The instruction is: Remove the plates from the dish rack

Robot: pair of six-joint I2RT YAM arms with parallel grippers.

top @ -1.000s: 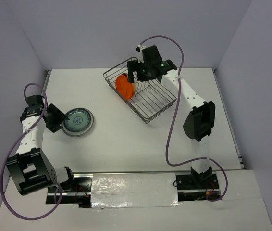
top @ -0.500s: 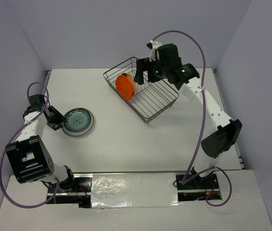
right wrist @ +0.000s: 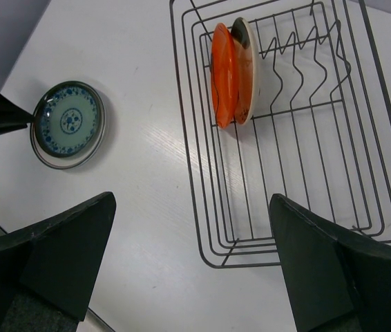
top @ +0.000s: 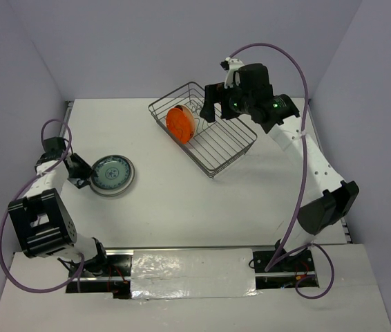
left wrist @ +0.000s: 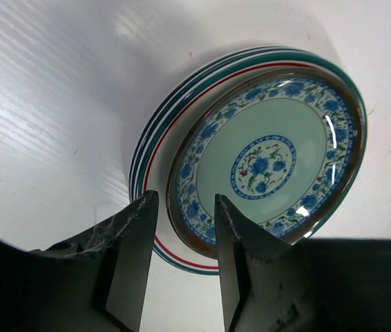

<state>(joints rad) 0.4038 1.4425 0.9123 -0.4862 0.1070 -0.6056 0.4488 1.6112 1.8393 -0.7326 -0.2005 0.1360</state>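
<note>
While the dish rack (top: 224, 141) holds one orange plate (top: 181, 123) and one cream plate, stacked plates (top: 112, 175) lie apart.

Top round ceramic plate (left wrist: 268, 162): pale green centre, blue floral medallion, blue flower band on white, brownish rim.
Round plate beneath it (left wrist: 157, 138): white, ringed in red, green and dark blue.
Racked round plates (right wrist: 223, 72): one bright orange, one cream with a dark patch.
Grey metal wire dish rack (right wrist: 299, 159).
White counter (right wrist: 147, 173).

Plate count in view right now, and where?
4 distinguishable. One orange plate and one cream plate stand upright in the dish rack. A blue floral plate lies on a striped-rim plate, stacked on the table at the left pincer. The stack may hide more.
</note>
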